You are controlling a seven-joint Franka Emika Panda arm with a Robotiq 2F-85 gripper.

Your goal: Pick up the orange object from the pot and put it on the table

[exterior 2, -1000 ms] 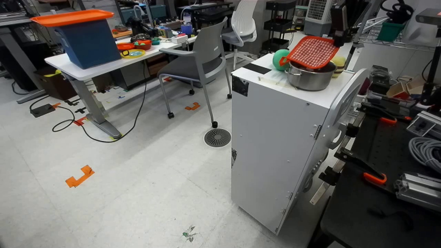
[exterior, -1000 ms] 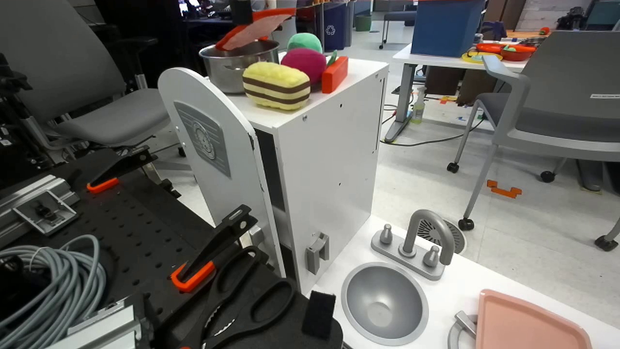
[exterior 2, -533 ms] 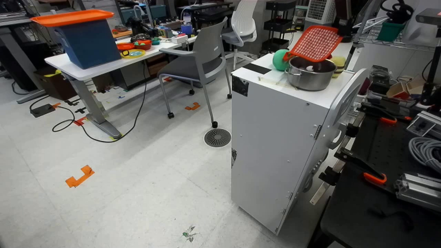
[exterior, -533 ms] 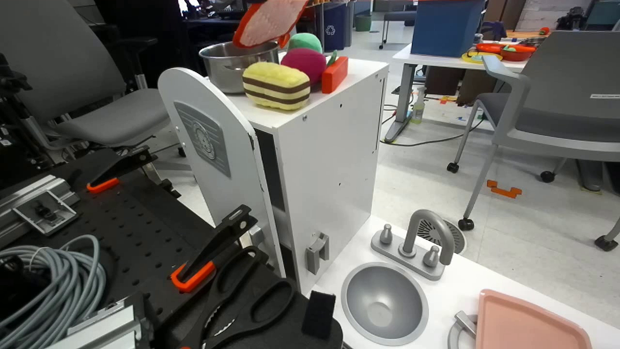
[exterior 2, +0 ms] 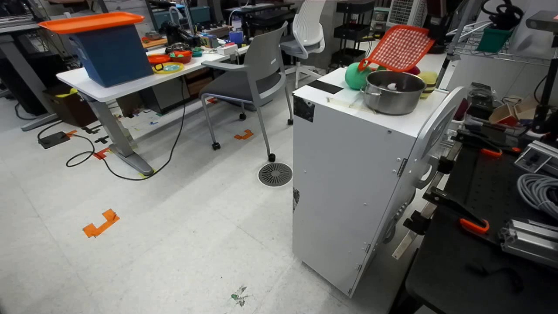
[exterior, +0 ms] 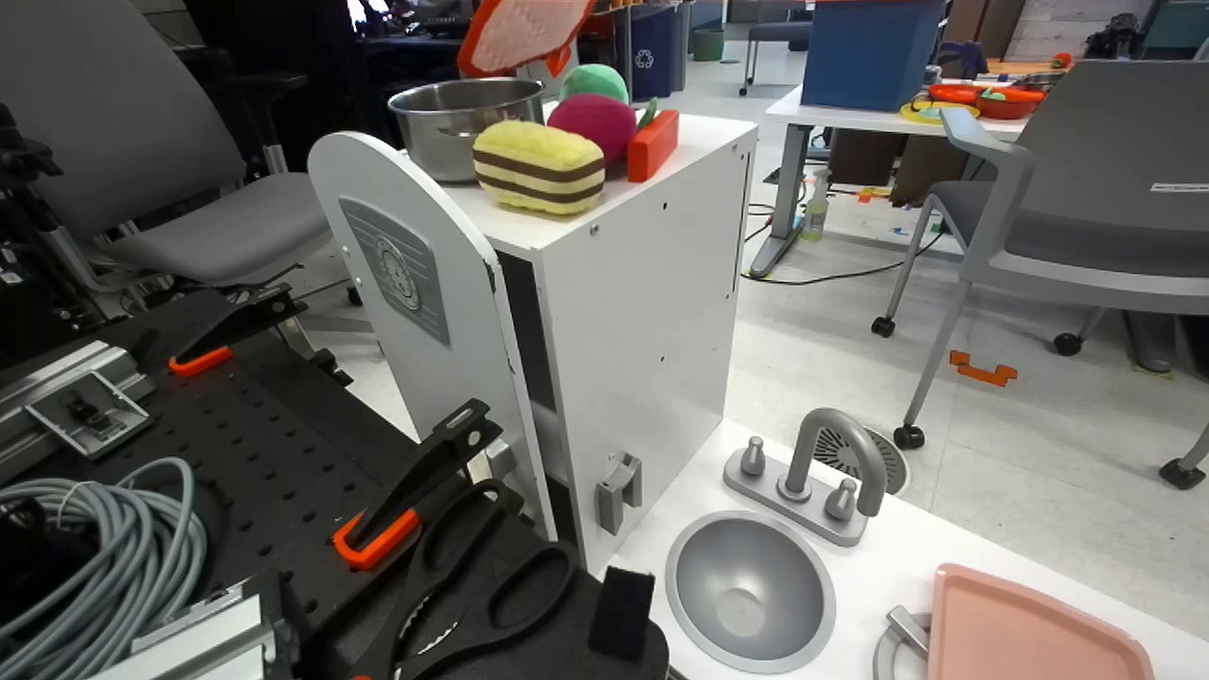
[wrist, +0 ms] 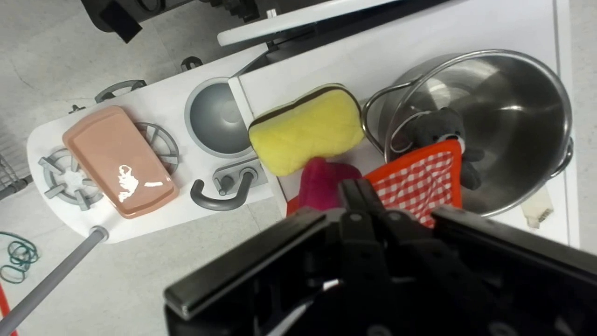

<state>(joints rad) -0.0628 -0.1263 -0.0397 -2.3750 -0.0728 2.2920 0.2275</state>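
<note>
In the wrist view, the fingers (wrist: 357, 228) reached from the lower edge, their tips clenched on the orange object (wrist: 422, 182), which spread toward the right. In an exterior view, the dark arm (exterior 2: 438, 15) hung from the top border, near its upper right corner. The orange object was held in the air near the pot (exterior: 433, 142); whether straight above the mouth, I could not tell.

Half a second earlier it was lower and covered a part of the pot's rim; now it was higher, and this rim showed more freely in both exterior views.

On the white bench (exterior: 704, 135), from left to right in an exterior view, there stood the pot, round and of shiny grey metal, a yellow plush block (exterior: 536, 168) with brown stripes, a maroon soft toy (exterior: 600, 123), and a smooth red-orange block (exterior: 654, 146). The orange object was flat cloth, checked in red and white, with an orange border. Inside the pot lay a grey plush bear (wrist: 438, 128)
</note>
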